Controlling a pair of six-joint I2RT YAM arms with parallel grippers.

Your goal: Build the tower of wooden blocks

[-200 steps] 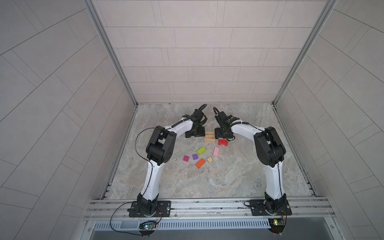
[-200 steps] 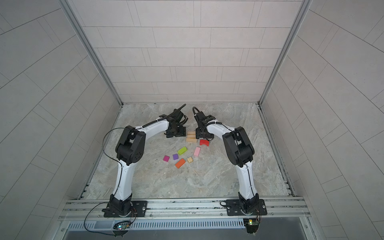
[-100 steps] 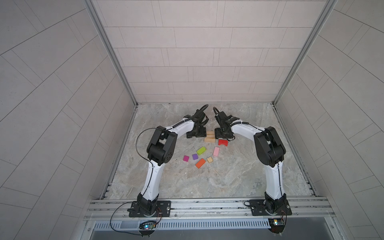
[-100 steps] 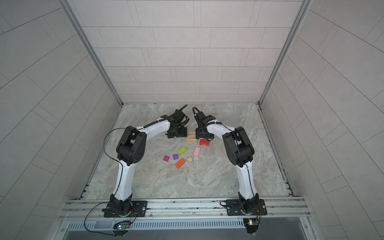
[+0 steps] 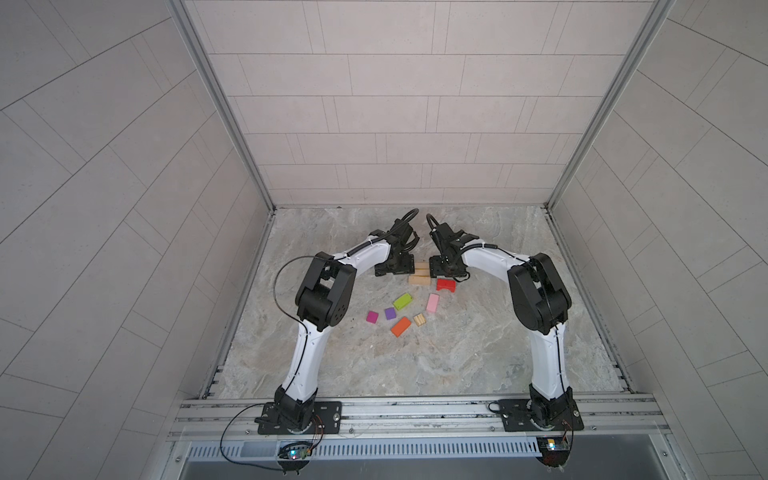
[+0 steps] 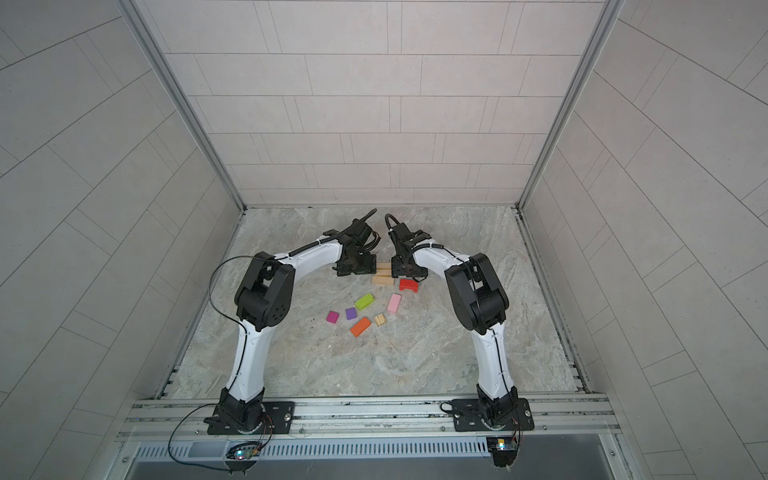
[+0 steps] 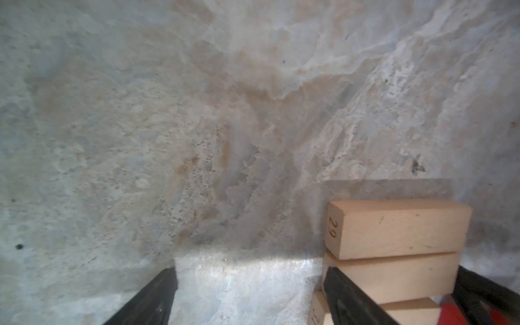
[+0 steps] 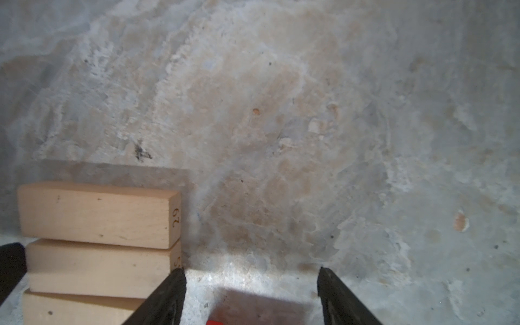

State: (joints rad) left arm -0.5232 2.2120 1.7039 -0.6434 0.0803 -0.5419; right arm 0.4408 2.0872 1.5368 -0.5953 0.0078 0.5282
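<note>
Farthest left on the worktop (image 5: 457, 353) lie the magenta cube (image 5: 372, 317) and the purple cube (image 5: 390, 313), loose and apart from the build. Behind them the left pincer (image 7: 249, 281) stands spread over bare worktop, gripping nothing, with one finger (image 7: 346, 298) right at the end of the tan bars (image 5: 419, 274). The orange block (image 5: 401, 326) and green block (image 5: 402, 301) lie loose in front. The three bars lie flat, side by side and touching, slightly staggered. I judge them to be the tower's base layer, with nothing on it yet. The ridged tan piece (image 5: 419, 319) and pink block (image 5: 432, 303) come next, then the red arch (image 5: 446, 284) just beside the nearest bar. The right pincer (image 8: 251, 278), likewise spread and empty, sits at the bars' other end with the arch close by. A finger sliding sideways as it pulls away could shove a bar and skew the base. The right pincer could knock the arch into the bars, and the two pincers, so near, could strike each other.
</note>
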